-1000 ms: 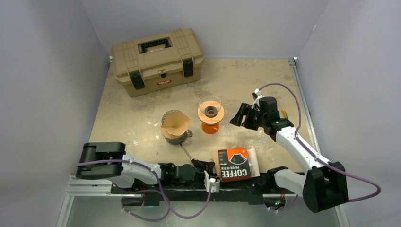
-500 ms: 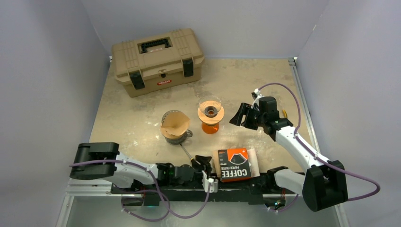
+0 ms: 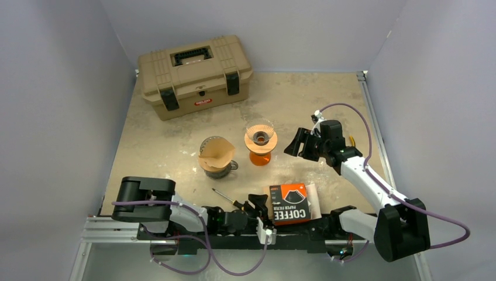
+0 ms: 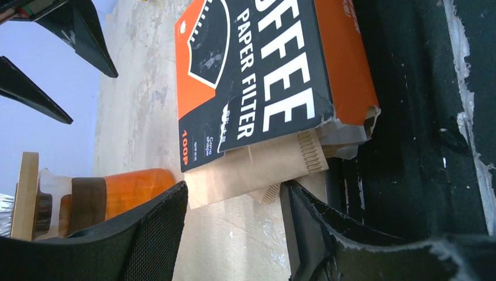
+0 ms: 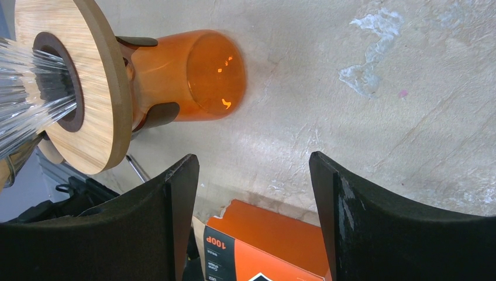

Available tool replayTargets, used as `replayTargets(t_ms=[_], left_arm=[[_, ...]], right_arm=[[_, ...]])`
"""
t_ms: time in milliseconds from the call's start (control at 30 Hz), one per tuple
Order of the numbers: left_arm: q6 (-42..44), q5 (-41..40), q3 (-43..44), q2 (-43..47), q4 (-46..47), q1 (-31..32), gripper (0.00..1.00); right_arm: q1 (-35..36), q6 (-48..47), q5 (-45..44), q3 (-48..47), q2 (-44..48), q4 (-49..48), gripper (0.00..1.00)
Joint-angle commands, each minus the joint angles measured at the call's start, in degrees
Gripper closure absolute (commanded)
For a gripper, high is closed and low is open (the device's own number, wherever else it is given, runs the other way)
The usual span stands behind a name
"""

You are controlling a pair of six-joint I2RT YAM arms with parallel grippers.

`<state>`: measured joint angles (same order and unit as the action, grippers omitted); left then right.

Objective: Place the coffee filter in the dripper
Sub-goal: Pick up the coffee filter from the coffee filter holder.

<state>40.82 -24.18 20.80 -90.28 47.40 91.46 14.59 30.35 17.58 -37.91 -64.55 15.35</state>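
A brown paper coffee filter (image 3: 214, 150) sits in a dark cup, left of the dripper (image 3: 260, 140), a glass cone with a wooden collar on an orange base. My right gripper (image 3: 296, 143) hangs open just right of the dripper; its wrist view shows the orange base (image 5: 196, 76) and collar (image 5: 93, 88) ahead of the empty gripper (image 5: 254, 170). My left gripper (image 3: 258, 204) is open beside the orange and black filter box (image 3: 289, 203). Brown filters (image 4: 251, 167) stick out of the box (image 4: 263, 76), just ahead of the left gripper (image 4: 234, 196). Nothing lies between its jaws.
A tan toolbox (image 3: 194, 75) stands at the back left. A screwdriver (image 3: 225, 197) lies on the table just left of my left gripper. Grey walls close in on both sides, and the black base rail (image 3: 234, 237) runs along the near edge.
My left gripper has gone from shut to open, and its arm has swung to the right. The screwdriver now lies at a flatter angle, further left. The right arm has stayed still.
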Motion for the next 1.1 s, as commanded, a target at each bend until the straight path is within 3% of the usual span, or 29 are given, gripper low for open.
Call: replayTargets(t_ms=[0, 200, 367, 767, 1067], left_arm=[[1.32, -2.47, 1.79, -0.99, 4.94, 1.18, 0.42], [1.94, -2.36, 1.82, -0.76, 6.13, 1.79, 0.45], [2.62, -1.68, 2.04, -1.58, 7.98, 1.79, 0.53], [3.61, -0.82, 1.40, 1.13, 5.85, 1.79, 0.98], [-1.83, -1.10, -0.61, 9.54, -2.71, 1.79, 1.00]], right_arm=[[-0.25, -0.82, 1.00, 0.20, 0.10, -1.86, 0.28], [-0.28, -0.90, 1.05, 0.29, -0.20, -2.15, 0.28], [-0.26, -0.90, 1.26, 0.38, -0.31, -2.33, 0.28], [-0.27, -0.90, 1.23, 0.31, -0.33, -2.20, 0.28], [-0.26, -0.90, 1.14, 0.47, -0.14, -2.34, 0.28]])
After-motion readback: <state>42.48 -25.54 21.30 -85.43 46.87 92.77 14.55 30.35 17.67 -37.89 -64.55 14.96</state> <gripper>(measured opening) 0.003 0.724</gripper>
